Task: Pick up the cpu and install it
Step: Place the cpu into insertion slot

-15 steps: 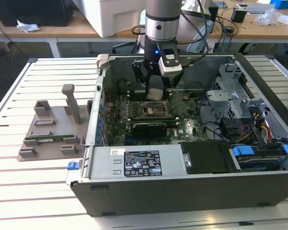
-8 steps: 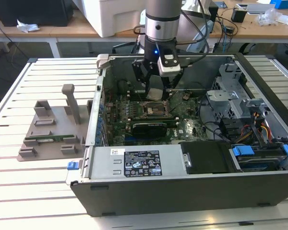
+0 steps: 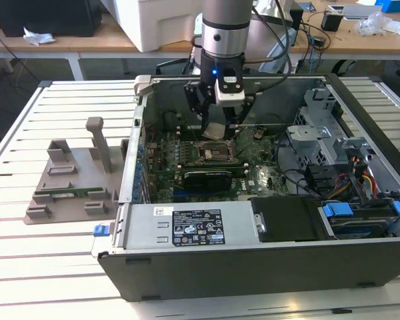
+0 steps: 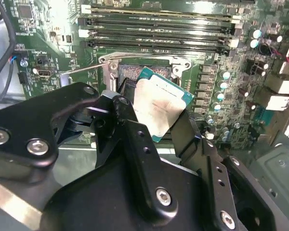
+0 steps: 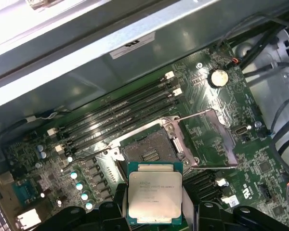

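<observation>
Lying well to the exterior view's left of the claw (image 3: 217, 128), a grey plastic tray (image 3: 77, 175) holds a green memory stick (image 3: 65, 194). The black claw clamps the cpu (image 5: 154, 192), a flat square with silvery lid and green rim, its print unreadable, above the metal-framed socket (image 5: 149, 154) inside the case (image 3: 253, 273).

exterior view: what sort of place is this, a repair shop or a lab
Most likely a robotics lab bench set up for computer assembly. An opened computer case sits on a slatted table, the arm's gripper holds the cpu above the motherboard, and cable-strewn desks stand behind.
</observation>
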`<move>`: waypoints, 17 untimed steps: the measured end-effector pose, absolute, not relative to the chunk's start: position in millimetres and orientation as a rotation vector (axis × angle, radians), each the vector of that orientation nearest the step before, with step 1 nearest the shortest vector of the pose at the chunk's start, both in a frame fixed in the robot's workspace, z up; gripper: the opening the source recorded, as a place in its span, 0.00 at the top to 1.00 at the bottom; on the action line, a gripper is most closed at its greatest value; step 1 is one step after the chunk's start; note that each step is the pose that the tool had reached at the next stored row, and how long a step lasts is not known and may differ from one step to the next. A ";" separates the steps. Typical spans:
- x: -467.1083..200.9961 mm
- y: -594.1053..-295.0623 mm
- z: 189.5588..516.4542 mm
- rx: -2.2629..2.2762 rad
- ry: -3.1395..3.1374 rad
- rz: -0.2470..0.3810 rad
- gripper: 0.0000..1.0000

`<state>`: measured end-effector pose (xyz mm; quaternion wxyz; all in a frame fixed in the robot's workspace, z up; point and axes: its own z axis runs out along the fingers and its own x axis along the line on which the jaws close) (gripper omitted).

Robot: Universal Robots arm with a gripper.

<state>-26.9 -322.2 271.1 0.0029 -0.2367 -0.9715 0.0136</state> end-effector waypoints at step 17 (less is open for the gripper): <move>-26.9 -322.3 271.1 -1.097 -2.936 0.053 0.45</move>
